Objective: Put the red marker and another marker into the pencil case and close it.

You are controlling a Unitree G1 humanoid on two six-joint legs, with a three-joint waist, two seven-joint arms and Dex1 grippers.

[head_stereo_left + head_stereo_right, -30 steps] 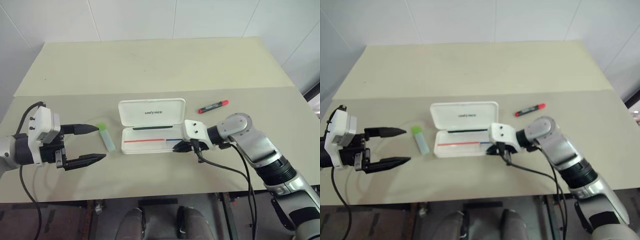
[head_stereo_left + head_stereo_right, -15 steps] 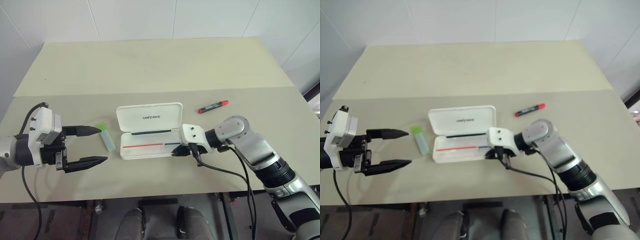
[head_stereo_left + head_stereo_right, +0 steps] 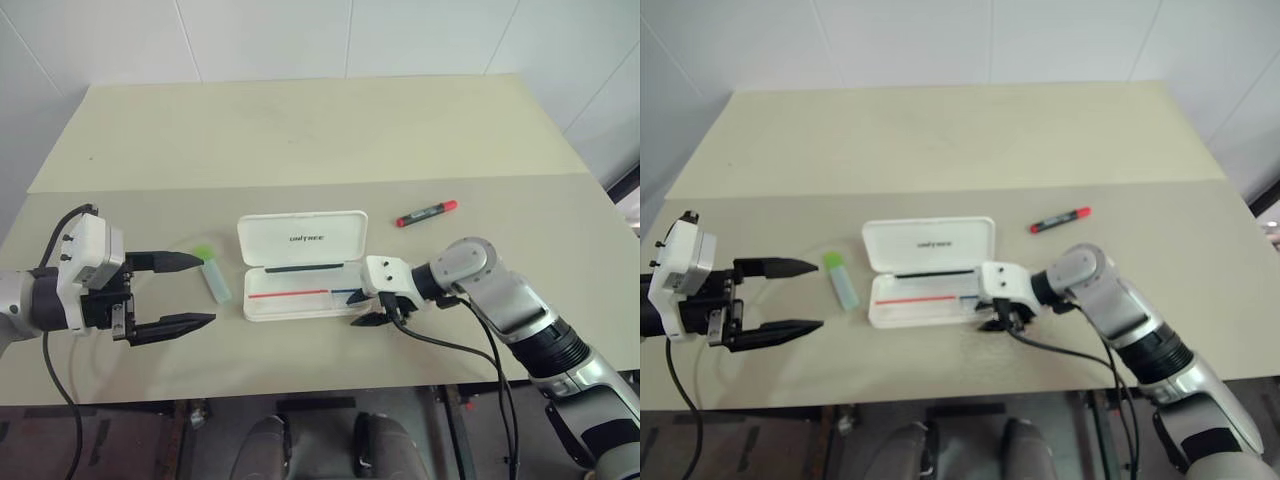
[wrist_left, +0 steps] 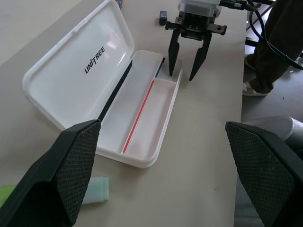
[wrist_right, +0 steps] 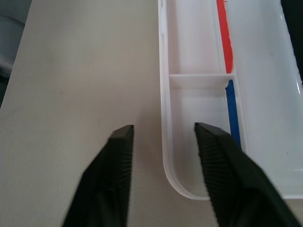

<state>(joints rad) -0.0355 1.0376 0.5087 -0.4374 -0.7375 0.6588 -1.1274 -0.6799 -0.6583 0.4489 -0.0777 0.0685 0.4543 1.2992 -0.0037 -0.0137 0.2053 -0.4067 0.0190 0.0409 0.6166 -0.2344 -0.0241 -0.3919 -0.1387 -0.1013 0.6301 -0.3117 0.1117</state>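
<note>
We see the pencil case (image 3: 303, 265) lying open near the front middle of the beige worktop (image 3: 300, 140), lid tipped back with its dark lettering facing up, tray toward the robot. The tray shows a red and a blue stripe and a small divider wall; we spot no marker in it.

The right gripper (image 3: 374, 309) sits at the tray's right front corner, jaws apart and straddling the front rim: in the right wrist view one finger (image 5: 225, 161) is over the tray's end compartment next to the blue stripe, the other is outside over bare worktop. Nothing is clamped between them. We cannot tell if a fingertip actually touches the plastic.

The left gripper (image 3: 183, 291) hovers over the left part of the worktop, jaws wide apart, empty, pointing toward the case.

Another marker (image 3: 212, 276), the mint one with the green cap, lies flat on the worktop just left of the case, between it and the left gripper, touching neither.

The red marker (image 3: 427, 213) lies flat on the worktop behind and to the right of the case, well apart from both grippers, red cap end pointing right.
</note>
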